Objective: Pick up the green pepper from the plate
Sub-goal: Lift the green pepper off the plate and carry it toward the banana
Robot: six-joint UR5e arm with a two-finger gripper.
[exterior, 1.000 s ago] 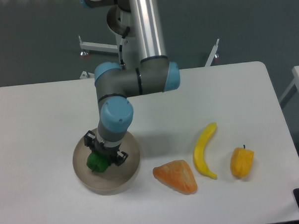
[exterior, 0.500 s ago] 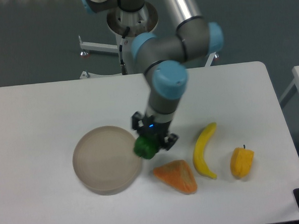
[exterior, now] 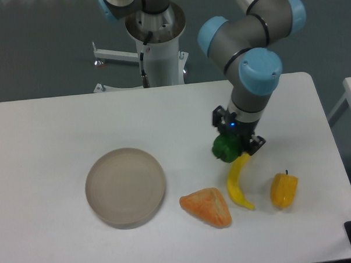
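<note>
Camera: tool (exterior: 236, 141) clamps one green pepper (exterior: 225, 148); one plate (exterior: 126, 187), one banana (exterior: 239, 180).

One fixed camera, mounted high in front of the table (exterior: 58, 125), looking down and across it toward the arm's base (exterior: 158, 45) at top centre. It sits at middle range: the white tabletop fills most of the frame, its right edge showing, dark floor beyond along the top. There's no second view.
</note>
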